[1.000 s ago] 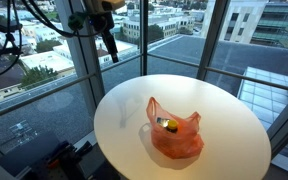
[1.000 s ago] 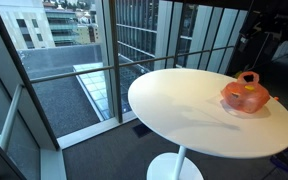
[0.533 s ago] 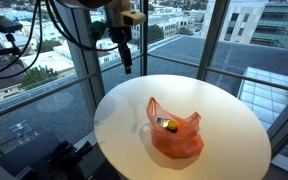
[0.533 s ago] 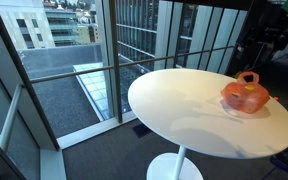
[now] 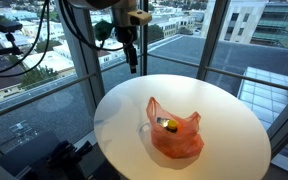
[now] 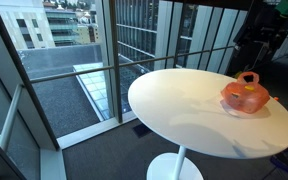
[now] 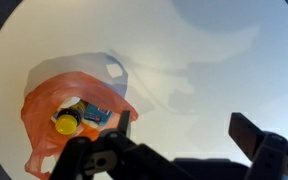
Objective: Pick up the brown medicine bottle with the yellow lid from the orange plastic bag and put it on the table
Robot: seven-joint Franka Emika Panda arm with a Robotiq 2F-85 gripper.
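Hovering high over one round white surface (image 5: 224,110): one end effector (image 5: 132,62), its two fingers (image 7: 252,133) spread wide in the wrist view, gripping nothing. Below it and off to one side, well apart from it: one orange plastic bag (image 5: 176,138), crumpled, mouth gaping upward, seen in both exterior views. Inside that bag, standing roughly upright: one brown medicine bottle (image 7: 87,113) with one yellow lid (image 7: 66,124) and, beside it, a packet showing some blue. In the wrist view, bag and bottle out to the side of the fingers, not in the gap between them.
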